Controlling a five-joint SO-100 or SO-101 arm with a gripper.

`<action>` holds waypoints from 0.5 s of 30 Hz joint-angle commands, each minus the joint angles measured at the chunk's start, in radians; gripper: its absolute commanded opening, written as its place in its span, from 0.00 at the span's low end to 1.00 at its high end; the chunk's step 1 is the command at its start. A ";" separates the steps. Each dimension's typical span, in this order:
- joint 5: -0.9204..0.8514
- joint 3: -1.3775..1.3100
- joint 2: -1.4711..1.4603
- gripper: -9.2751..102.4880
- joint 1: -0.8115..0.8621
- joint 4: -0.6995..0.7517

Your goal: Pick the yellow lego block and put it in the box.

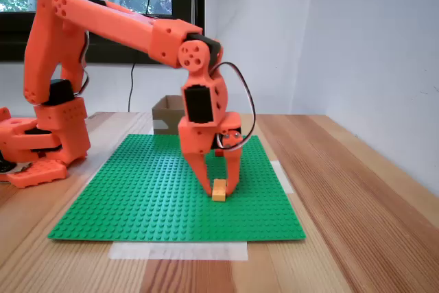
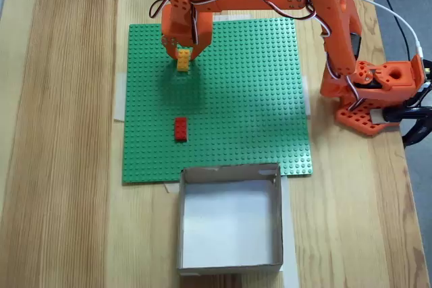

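The yellow lego block (image 1: 219,190) (image 2: 183,61) rests on the green baseplate, toward its front right in the side fixed view and at its upper left in the top-down fixed view. My orange gripper (image 1: 221,189) (image 2: 183,52) points straight down over it. Its two fingers stand one on each side of the block and are still closing on it. The box (image 2: 229,175) (image 1: 167,109), brown cardboard and open-topped, stands off the plate's edge, below the plate in the top-down view and behind the arm in the side view.
A small red brick (image 2: 181,129) lies on the green baseplate (image 2: 256,99) (image 1: 137,197) between the yellow block and the box. The arm's base (image 2: 378,92) (image 1: 41,149) sits beside the plate on the wooden table. White tape strips hold the plate's edges.
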 commanded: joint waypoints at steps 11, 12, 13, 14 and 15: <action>-0.006 -0.011 0.023 0.08 0.005 -0.005; -0.006 -0.011 0.023 0.08 0.005 -0.003; -0.006 -0.011 0.025 0.08 0.005 -0.003; -0.006 -0.012 0.025 0.08 0.006 -0.002; -0.003 -0.014 0.028 0.07 0.008 0.000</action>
